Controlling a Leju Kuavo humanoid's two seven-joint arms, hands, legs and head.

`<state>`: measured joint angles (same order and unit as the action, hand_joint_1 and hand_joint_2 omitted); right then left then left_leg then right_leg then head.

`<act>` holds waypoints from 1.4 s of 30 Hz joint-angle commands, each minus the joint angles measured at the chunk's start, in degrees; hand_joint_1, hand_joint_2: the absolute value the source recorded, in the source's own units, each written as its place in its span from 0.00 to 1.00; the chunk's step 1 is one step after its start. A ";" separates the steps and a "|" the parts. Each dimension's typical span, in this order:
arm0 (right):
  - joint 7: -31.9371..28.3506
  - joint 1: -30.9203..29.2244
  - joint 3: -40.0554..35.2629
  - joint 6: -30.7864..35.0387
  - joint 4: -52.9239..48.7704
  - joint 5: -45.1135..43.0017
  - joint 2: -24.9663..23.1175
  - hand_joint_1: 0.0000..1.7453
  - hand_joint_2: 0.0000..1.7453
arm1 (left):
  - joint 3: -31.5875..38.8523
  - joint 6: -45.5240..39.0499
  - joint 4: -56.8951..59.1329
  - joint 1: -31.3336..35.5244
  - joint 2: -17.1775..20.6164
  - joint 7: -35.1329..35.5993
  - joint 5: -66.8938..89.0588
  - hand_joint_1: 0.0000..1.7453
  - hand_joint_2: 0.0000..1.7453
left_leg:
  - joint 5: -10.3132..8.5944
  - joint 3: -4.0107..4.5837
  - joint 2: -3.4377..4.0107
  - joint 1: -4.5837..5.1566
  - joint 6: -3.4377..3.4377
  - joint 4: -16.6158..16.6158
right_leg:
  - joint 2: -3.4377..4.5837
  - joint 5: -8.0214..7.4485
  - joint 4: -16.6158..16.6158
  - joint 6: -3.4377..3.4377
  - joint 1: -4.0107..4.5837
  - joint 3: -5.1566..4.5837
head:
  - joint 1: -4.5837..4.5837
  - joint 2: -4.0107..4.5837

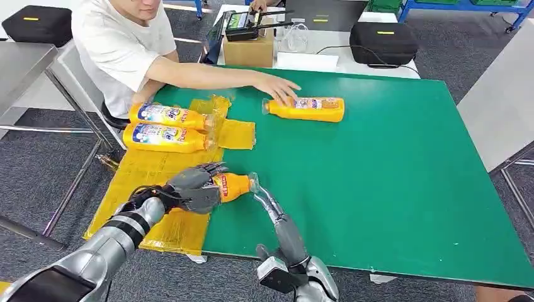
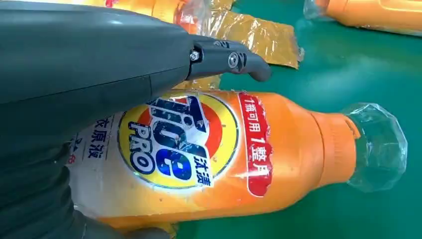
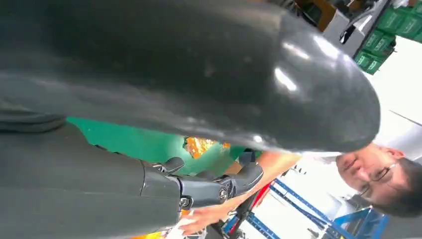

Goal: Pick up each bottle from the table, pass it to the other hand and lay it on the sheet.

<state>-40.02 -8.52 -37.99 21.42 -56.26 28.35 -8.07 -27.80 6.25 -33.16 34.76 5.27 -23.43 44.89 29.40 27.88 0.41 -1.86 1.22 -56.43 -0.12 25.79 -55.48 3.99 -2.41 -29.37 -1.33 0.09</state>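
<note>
My left hand (image 1: pixel 194 187) grips an orange detergent bottle (image 1: pixel 234 185) by its body, at the right edge of the yellow sheet (image 1: pixel 148 173). In the left wrist view the bottle (image 2: pixel 224 154) lies on its side under my hand (image 2: pixel 74 74), its clear cap over the green table. My right hand (image 1: pixel 267 202) is open, its fingers stretched toward the cap and holding nothing. Two more bottles (image 1: pixel 167 115) (image 1: pixel 165 137) lie side by side on the sheet. Another bottle (image 1: pixel 308 108) lies on the green table (image 1: pixel 390 189) with a person's hand (image 1: pixel 280 88) on it.
A person in a white shirt (image 1: pixel 119 44) sits at the table's far left corner, one arm reaching over it. Behind the table stand a cardboard box (image 1: pixel 249 49) and a black case (image 1: pixel 383 39). The table's near edge runs just in front of my right arm.
</note>
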 commanded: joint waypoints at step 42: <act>19.86 8.02 14.07 10.19 -16.97 29.64 12.53 0.00 1.00 | 31.50 2.94 -64.21 -36.19 -18.82 -10.85 -63.15 0.00 1.00 | 0.03 0.46 -0.06 0.03 -0.16 0.05 | -0.09 0.03 0.16 -0.17 0.04 -0.50 | -0.02 0.00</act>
<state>-22.80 -2.51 -31.24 32.96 -65.61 54.18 -1.71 1.68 8.76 -98.05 -0.78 -13.33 -33.70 -19.76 29.44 28.39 0.51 -1.87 1.20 -56.45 -0.07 25.79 -55.39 3.99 -2.38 -29.96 -1.36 0.09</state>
